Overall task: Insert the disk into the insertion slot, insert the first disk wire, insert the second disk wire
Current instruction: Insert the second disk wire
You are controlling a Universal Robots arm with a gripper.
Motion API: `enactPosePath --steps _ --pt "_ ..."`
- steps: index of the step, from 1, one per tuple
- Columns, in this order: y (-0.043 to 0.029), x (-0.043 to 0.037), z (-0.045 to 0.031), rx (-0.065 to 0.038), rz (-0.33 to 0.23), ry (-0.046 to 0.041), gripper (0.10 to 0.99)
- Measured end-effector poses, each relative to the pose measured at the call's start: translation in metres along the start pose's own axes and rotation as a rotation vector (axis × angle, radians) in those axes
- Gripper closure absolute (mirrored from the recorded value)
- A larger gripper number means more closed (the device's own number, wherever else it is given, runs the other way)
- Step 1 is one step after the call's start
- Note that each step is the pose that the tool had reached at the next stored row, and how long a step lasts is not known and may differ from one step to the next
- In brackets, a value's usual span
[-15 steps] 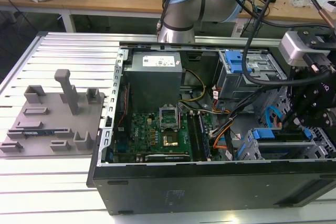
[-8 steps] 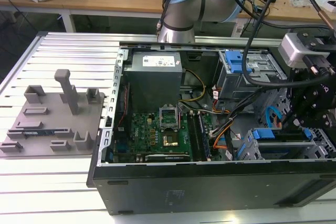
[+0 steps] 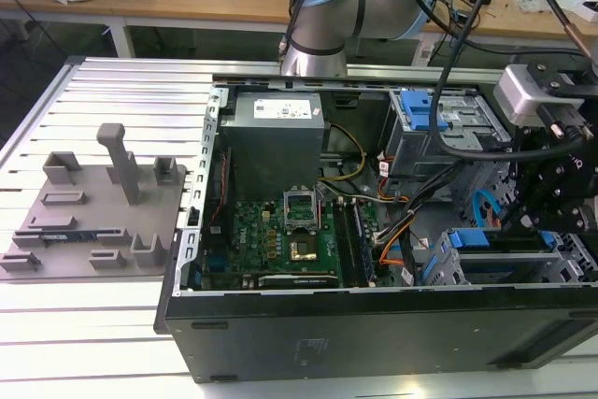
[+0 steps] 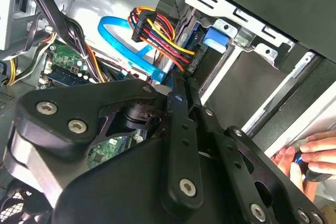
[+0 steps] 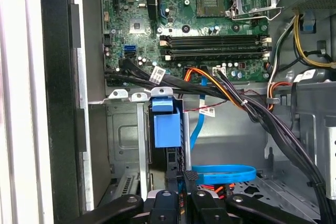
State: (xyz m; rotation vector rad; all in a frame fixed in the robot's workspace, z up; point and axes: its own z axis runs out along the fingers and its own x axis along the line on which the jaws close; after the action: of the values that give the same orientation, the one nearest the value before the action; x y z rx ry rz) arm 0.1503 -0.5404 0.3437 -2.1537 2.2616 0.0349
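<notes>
The disk's blue frame (image 4: 212,40) (image 5: 165,124) (image 3: 467,248) sits inside the grey insertion slot (image 4: 239,24) (image 5: 123,140). The first disk wire (image 4: 113,23) (image 5: 226,174) (image 3: 481,207), a light-blue flat cable, loops beside the slot's end. The second disk wire (image 4: 160,34), a red, orange and yellow bundle, runs to a dark plug (image 4: 192,62) at the disk's end. My gripper (image 4: 182,82) (image 5: 186,178) (image 3: 514,220) is shut, its tips right at that plug. Whether they touch it I cannot tell.
The open computer case holds a motherboard (image 3: 290,231), a grey power supply (image 3: 276,133) and a blue-latched upper drive box (image 3: 430,114). Thick black cables (image 5: 252,108) cross above the slot. A person's hand (image 4: 307,156) rests outside the case. A grey fixture plate (image 3: 93,212) lies at the exterior view's left.
</notes>
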Motion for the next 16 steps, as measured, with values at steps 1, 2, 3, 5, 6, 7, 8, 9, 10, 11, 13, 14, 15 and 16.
enactPosePath --steps 1,2,3,5,6,7,8,9,10,11,13,14,15,16 --pt "0.0 0.0001 0.0011 0.0 0.0 0.0 0.925" --pt "0.0 0.0001 0.0017 0.0 0.0 0.0002 0.925" --pt "0.0 0.0002 0.0021 0.0 0.0 0.0002 0.925" --pt "0.0 0.0004 0.0036 0.0 0.0 0.0005 0.925" --pt "0.0 0.0008 0.0056 0.0 0.0 0.0008 0.925" --pt "0.0 0.0009 0.0059 0.0 0.0 0.0007 0.925" --pt "0.0 0.0009 0.0062 0.0 0.0 0.0003 0.925" --pt "0.0 0.0008 0.0068 0.0 0.0 -0.0016 0.914" --pt "0.0 0.0009 0.007 0.0 0.0 -0.0018 0.855" --pt "0.0001 0.0009 0.0058 0.0 0.0 -0.0011 0.855" --pt "0.0002 0.0006 -0.0038 0.0 0.0 -0.0003 0.788" --pt "0.0002 0.0001 -0.0149 0.0 0.0 0.0001 0.788" --pt "0.0003 -0.0004 -0.0229 0.0 0.0 0.0001 0.788" --pt "0.0003 -0.0008 -0.0273 0.001 0.0 0.0 0.788"
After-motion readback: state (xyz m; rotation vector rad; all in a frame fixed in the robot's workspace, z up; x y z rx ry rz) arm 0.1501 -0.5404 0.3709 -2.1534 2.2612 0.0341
